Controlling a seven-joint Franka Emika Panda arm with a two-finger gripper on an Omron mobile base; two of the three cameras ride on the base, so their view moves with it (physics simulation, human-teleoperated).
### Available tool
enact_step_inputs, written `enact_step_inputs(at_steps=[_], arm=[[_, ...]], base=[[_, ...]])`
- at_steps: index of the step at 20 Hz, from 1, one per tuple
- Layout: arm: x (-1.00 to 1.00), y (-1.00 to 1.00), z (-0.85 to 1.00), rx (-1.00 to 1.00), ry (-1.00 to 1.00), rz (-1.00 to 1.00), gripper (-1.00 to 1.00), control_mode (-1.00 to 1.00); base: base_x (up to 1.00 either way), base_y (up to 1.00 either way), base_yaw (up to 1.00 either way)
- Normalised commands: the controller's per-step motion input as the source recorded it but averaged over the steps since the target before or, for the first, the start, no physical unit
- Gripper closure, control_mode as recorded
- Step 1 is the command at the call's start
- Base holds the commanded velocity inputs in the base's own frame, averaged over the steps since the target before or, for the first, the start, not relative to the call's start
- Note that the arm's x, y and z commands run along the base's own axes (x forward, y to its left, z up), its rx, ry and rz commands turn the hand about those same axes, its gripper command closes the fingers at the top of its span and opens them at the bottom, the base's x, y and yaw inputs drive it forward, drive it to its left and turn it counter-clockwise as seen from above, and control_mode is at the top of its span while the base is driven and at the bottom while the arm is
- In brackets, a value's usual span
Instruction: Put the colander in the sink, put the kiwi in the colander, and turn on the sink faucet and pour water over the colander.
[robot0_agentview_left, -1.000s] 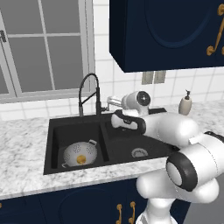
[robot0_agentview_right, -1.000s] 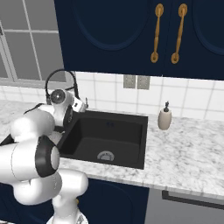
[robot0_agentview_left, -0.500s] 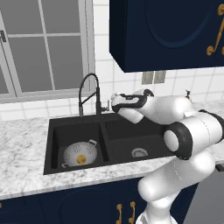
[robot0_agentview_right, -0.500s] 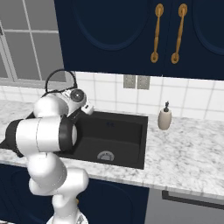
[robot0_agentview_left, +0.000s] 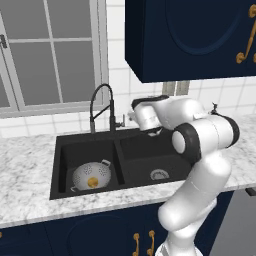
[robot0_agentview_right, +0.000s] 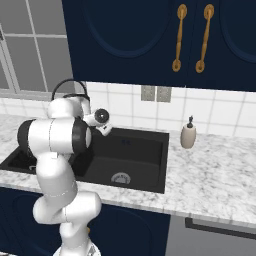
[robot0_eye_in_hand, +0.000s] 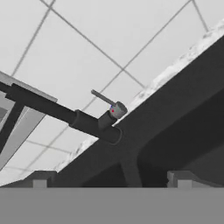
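End effector (robot0_eye_in_hand: 112, 180) wide open, holding nothing, clear gap just short of the sink faucet (robot0_agentview_left: 102, 107) lever at the sink (robot0_agentview_left: 60, 150) back rim — colander (robot0_agentview_left: 91, 175) with kiwi (robot0_agentview_left: 92, 182) sits in left basin.

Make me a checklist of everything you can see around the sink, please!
Surface: white-grey marble counter around a black double sink.
Job's things: colander sits in the sink's left basin with the kiwi inside it; black faucet stands behind the divider, no water seen running; its side lever sticks out in the hand view.
Clutter: beige soap dispenser on the counter right of the sink.
Grippers: gripper hangs open beside the faucet, fingers wide apart, holding nothing.
Cables: nothing seen.
Surroundings: window, white tiled wall, navy cabinets with gold handles.
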Motion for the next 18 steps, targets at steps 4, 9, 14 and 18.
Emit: enact_step_inputs(at_steps=[4, 9, 14, 18], arm=[[0.54, 0.0, -0.23, 0.12, 0.0, 0.0, -1.0, -1.0], [0.53, 0.02, -0.05, 0.1, 0.0, 0.0, -1.0, -1.0], [0.46, 0.02, 0.0, 0.09, 0.0, 0.0, -1.0, -1.0], [0.47, 0.02, 0.0, 0.06, 0.0, 0.0, -1.0, -1.0]], base=[[0.0, 0.0, 0.0], [0.0, 0.0, 0.0], [0.0, 0.0, 0.0], [0.0, 0.0, 0.0]])
